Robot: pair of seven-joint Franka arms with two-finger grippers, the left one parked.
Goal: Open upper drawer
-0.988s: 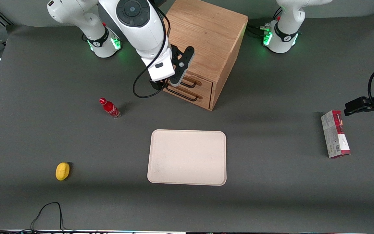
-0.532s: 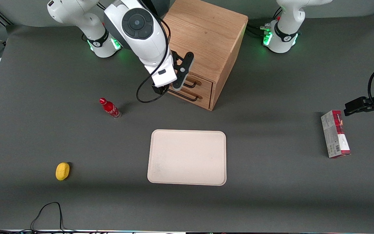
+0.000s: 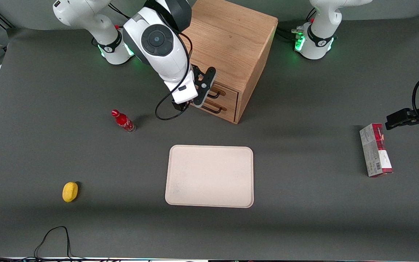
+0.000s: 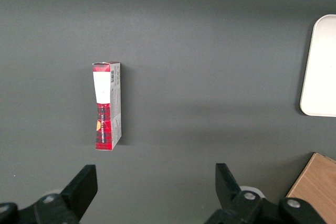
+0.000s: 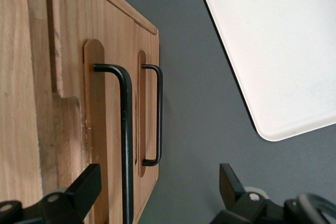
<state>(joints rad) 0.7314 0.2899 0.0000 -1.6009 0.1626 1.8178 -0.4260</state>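
Note:
The wooden cabinet stands on the table with both drawers shut. The upper drawer has a black wire handle, partly covered by my arm. My right gripper is in front of the drawer fronts, at the end of the handles toward the working arm. In the right wrist view the gripper is open. The upper drawer's handle bar runs between the fingers, close to one of them and not touching. The lower drawer's handle lies beside it.
A cream tray lies nearer the front camera than the cabinet and also shows in the right wrist view. A red bottle stands beside my arm. A yellow lemon lies toward the working arm's end. A red-and-grey box lies toward the parked arm's end.
My right arm has swung down and in toward the cabinet front. The gripper has dropped lower in front of the drawer handles. The drawers have not moved.

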